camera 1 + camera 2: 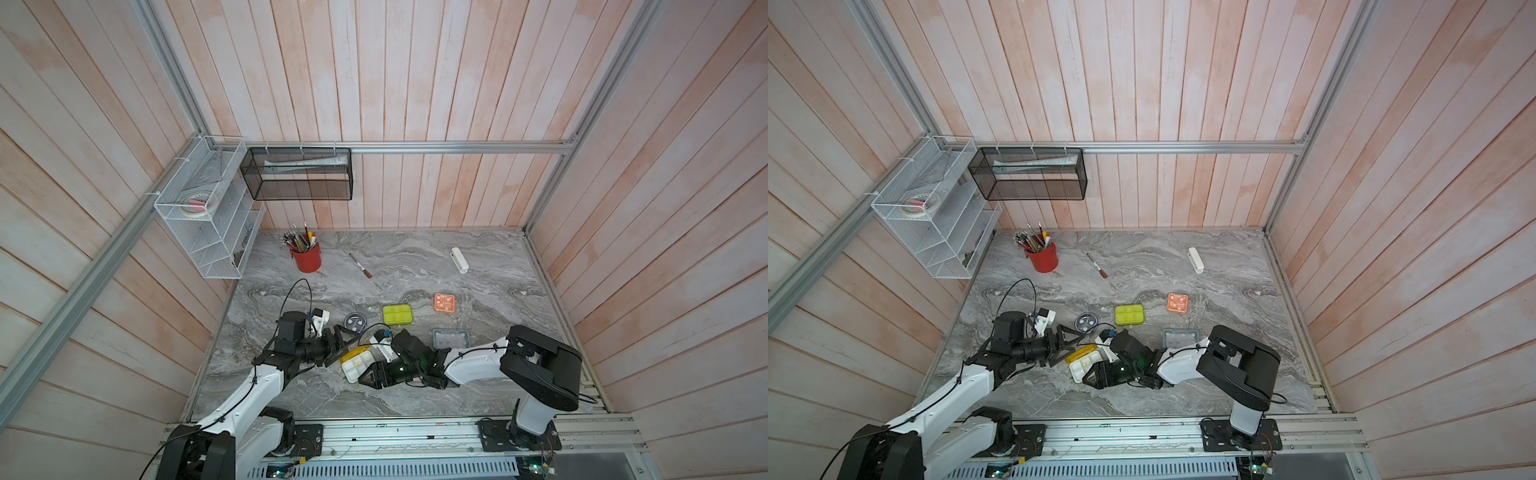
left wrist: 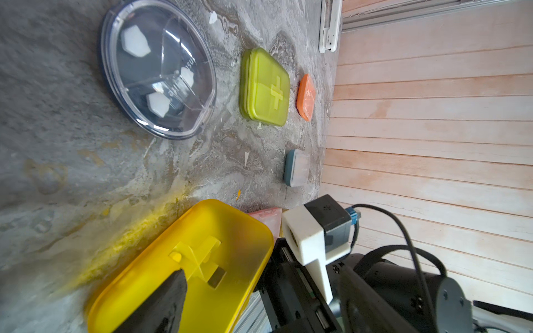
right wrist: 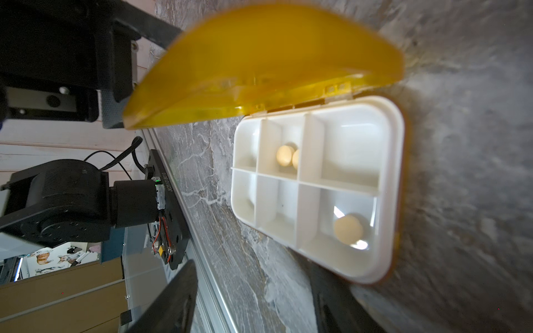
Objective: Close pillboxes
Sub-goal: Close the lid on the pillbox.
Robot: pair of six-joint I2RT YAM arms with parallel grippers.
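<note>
Grey marble counter (image 1: 415,266) holds our yellow pillbox (image 1: 355,366) at the near middle, lid (image 1: 351,354) half raised; we see the left pincer (image 1: 349,347) and right pincer (image 1: 365,373) both spread apart beside it.

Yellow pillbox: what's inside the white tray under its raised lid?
The white tray has six compartments: two tan pills in a middle one, a single pill in a large end one. Dividers hide part of the two narrowest compartments' floors.

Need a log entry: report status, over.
Left gripper open, finger against yellow lid. Right gripper open by white tray. Lid half raised, pills inside. Nothing blocking.
</note>
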